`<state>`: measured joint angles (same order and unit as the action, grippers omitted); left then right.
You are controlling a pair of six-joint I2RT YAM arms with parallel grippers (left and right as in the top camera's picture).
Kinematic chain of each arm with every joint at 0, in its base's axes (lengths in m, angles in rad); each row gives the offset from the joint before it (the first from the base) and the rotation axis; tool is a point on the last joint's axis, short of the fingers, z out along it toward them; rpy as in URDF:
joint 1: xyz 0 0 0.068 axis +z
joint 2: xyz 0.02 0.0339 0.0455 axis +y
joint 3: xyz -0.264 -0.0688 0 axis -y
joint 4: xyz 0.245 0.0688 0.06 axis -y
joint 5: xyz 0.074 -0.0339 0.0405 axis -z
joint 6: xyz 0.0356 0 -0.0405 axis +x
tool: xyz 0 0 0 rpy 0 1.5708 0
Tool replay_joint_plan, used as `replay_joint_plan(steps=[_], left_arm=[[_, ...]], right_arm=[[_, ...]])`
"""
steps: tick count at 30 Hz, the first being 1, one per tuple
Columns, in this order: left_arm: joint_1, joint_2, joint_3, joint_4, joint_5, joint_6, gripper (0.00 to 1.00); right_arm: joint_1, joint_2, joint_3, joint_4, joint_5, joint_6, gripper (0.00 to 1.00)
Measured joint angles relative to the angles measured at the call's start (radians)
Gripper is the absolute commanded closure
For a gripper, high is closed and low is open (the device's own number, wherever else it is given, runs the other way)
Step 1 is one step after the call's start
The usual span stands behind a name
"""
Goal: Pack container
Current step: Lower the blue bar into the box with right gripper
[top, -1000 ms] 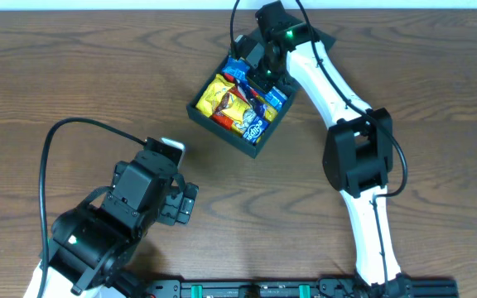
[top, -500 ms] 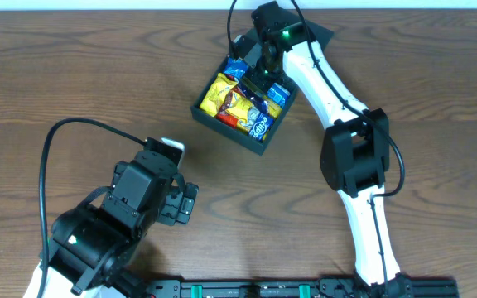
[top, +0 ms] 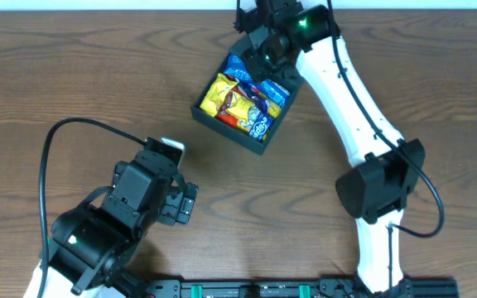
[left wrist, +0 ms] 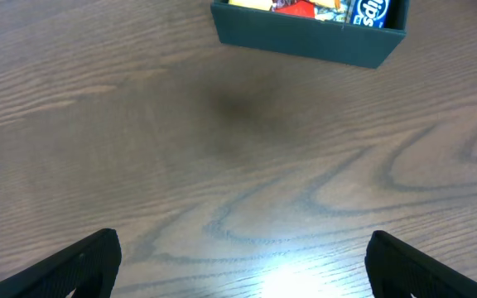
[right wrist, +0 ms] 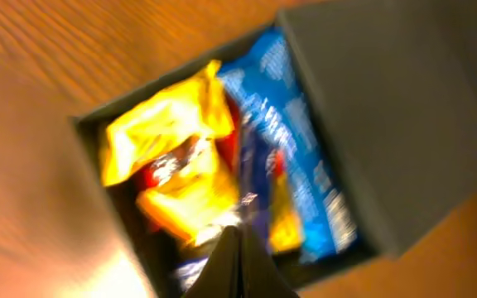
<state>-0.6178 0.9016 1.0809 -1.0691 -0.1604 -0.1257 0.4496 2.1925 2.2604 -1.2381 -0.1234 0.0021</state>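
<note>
Table (top: 73,74): brown wood grain, it filled the whole overhead view.
Right arm (top: 350,99): white with black joints, it reached from the near edge far across the table, and its wrist was over the far corner of the box.
Left arm (top: 106,223): black, folded low at the near left side, well apart from the box.
Container (top: 228,132): dark teal-green square box, it sat on the table near the far edge, about in the middle of the width, turned at an angle and open at the top. In the left wrist view its near wall (left wrist: 305,40) was at the top of the picture.
Lid (right wrist: 404,108): flat and dark, it stood open beside the box; the right wrist picture was blurred.
Packets: yellow ones (top: 220,93) and blue ones (top: 277,93) lay inside the box and filled it, with some red between them.
Left gripper (left wrist: 243,248): fingers spread wide over bare table, nothing between them.
Right gripper (right wrist: 237,263): fingers pressed together to one point, over the packets, and nothing could be seen pinched.
</note>
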Motion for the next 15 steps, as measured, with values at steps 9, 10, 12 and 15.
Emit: replay_joint_plan(steps=[9,10,12,15], left_arm=[[0.000,0.000,0.000,0.000,0.000,0.000,0.05],[0.000,0.000,0.000,0.000,0.000,0.000,0.05],[0.000,0.000,0.000,0.000,0.000,0.000,0.05],[0.000,0.000,0.000,0.000,0.000,0.000,0.05]], right_arm=[[0.017,0.026,-0.277,0.050,-0.041,0.368,0.98],[0.018,0.026,-0.290,0.050,-0.053,0.388,0.98],[0.019,0.026,-0.304,0.044,-0.080,0.423,0.98],[0.019,0.026,-0.325,0.031,-0.112,0.475,0.99]])
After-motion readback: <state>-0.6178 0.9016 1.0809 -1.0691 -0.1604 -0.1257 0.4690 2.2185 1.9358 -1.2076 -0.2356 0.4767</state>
